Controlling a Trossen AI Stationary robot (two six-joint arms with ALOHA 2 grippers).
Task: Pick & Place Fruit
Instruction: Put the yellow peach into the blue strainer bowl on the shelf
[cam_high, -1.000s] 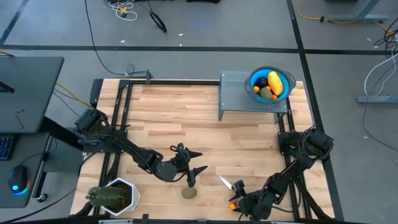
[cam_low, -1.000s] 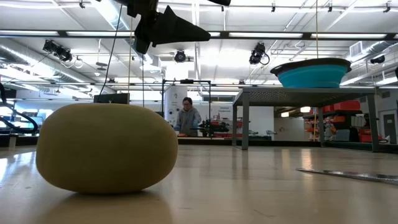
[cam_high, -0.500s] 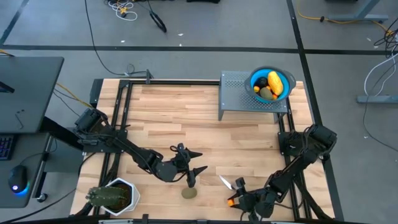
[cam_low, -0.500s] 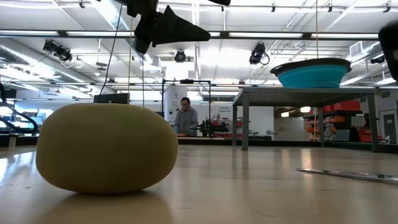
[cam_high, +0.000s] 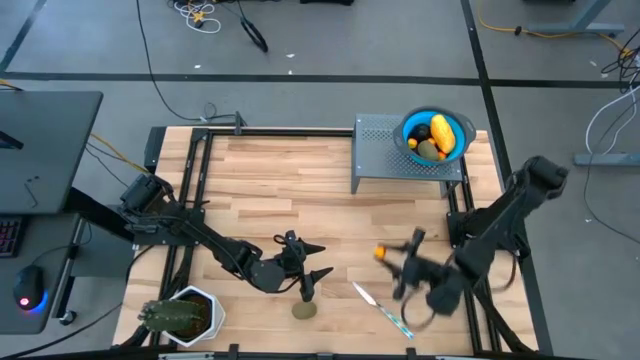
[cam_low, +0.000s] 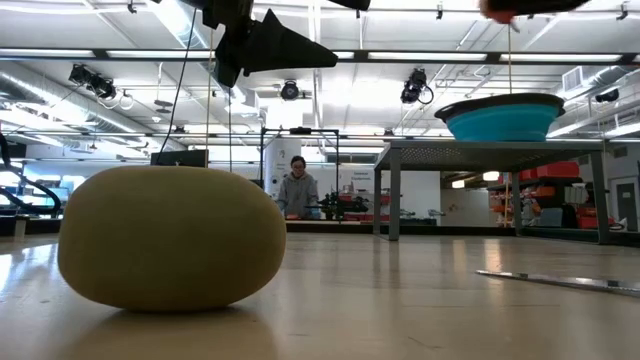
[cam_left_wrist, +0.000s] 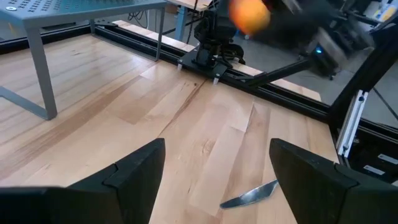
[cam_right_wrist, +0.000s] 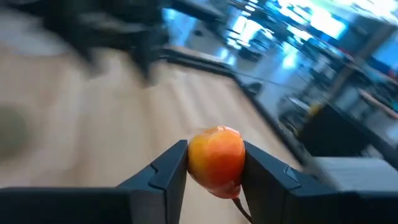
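Orange fruit (cam_right_wrist: 216, 160) now clamped in right gripper (cam_high: 392, 262), lifted off the lower-right table edge to lower centre-right, likely bound for blue bowl (cam_high: 460, 148) upper right. Left gripper (cam_high: 312, 262) idle, fingers apart, above olive fruit (cam_high: 304, 311).

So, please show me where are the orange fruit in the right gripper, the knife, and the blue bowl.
orange fruit (cam_right_wrist: 216, 160): right wrist view, middle of its skin.
knife (cam_high: 380, 307): high view, middle of it.
blue bowl (cam_low: 503, 122): low view, its outer wall.
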